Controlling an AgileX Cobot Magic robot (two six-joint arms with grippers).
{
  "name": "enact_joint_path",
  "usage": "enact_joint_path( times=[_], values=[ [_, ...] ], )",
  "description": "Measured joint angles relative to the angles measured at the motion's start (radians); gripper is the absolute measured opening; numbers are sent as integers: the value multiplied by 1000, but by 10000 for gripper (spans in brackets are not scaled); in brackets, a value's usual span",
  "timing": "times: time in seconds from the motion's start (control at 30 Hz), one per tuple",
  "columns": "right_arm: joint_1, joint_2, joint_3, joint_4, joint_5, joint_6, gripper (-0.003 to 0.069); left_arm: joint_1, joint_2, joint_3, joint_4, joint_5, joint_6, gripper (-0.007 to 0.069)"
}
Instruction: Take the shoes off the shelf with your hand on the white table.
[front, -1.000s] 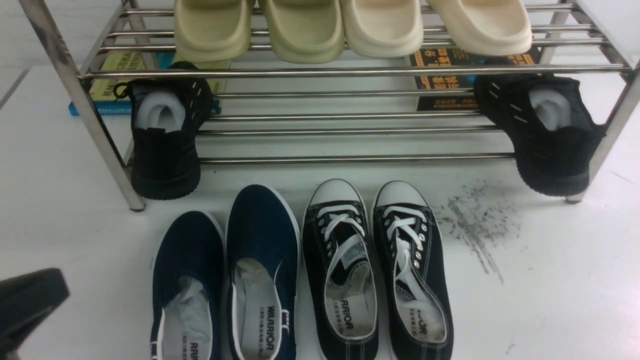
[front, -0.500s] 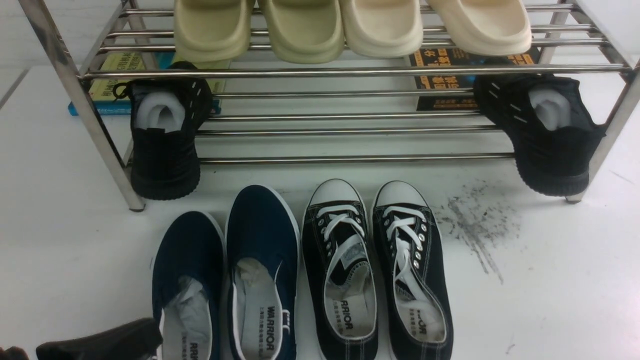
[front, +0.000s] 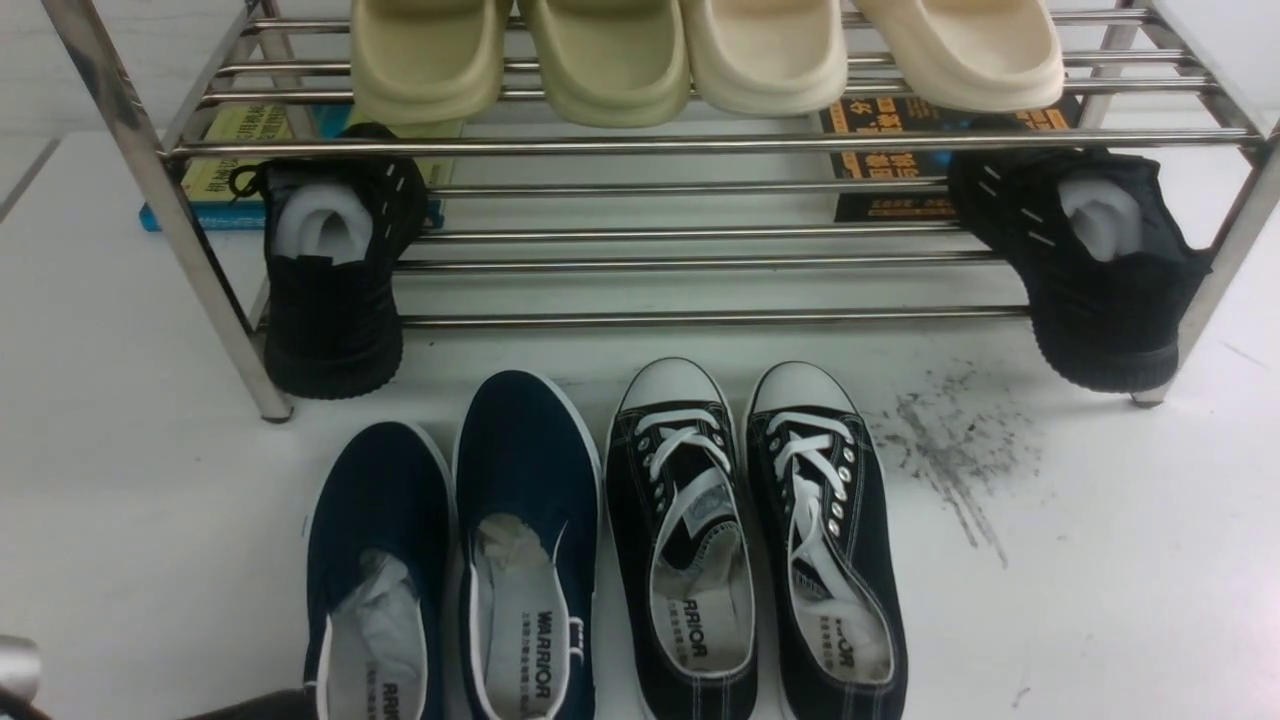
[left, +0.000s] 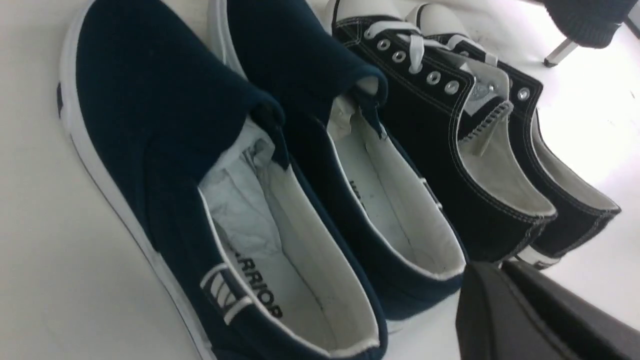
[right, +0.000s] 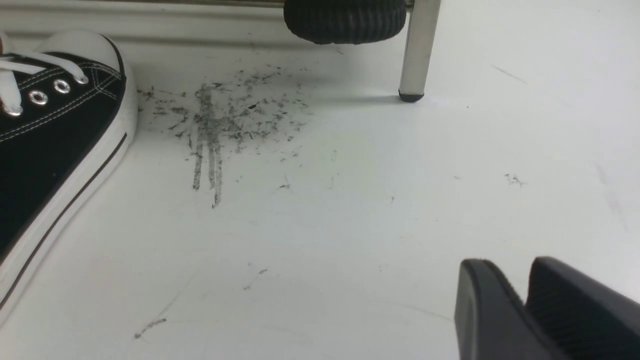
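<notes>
The pair of navy slip-on shoes (front: 378, 540) (front: 525, 480) stands side by side on the white table (front: 1100, 580), toes toward the chrome shelf (front: 700, 145). In the left wrist view the shoes (left: 165, 125) fill the frame, white linings marked WARRIOR. My left gripper (left: 500, 266) is shut and empty, just behind the heel of the inner navy shoe. In the front view only a dark sliver of it (front: 250, 708) shows at the bottom edge. My right gripper (right: 515, 265) hovers low over bare table, empty, its fingers partly open.
Black lace-up sneakers (front: 750, 520) stand right of the navy pair. All-black knit shoes (front: 330, 300) (front: 1095, 270) hang at both ends of the lower tier. Cream slippers (front: 700, 55) fill the top tier. Books (front: 890, 150) lie behind. Grey scuff marks (front: 950, 450) and a shelf leg (right: 417, 50) lie ahead of my right gripper.
My left gripper has swung from the far left edge toward the navy shoes' heels and dropped almost out of the front view. The shoes have not moved.
</notes>
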Motion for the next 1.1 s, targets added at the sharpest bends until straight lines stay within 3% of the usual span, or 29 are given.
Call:
enact_joint_path(
  times=[0.07, 0.1, 0.17, 0.67, 0.83, 1.1],
  values=[
    [0, 0, 0, 0, 0, 0, 157, 53, 0, 16, -52, -38, 72, 48],
    [0, 0, 0, 0, 0, 0, 161, 138, 0, 44, -120, -81, 159, 50],
    [0, 0, 0, 0, 0, 0, 164, 251, 0, 83, -156, -98, 217, 52],
    [0, 0, 0, 0, 0, 0, 181, 649, -244, 177, -70, 124, 181, 65],
    [0, 0, 0, 0, 0, 0, 186, 701, -310, 183, -62, 170, 208, 70],
    [0, 0, 0, 0, 0, 0, 197, 677, -312, 192, -62, 140, 224, 72]
  ],
)
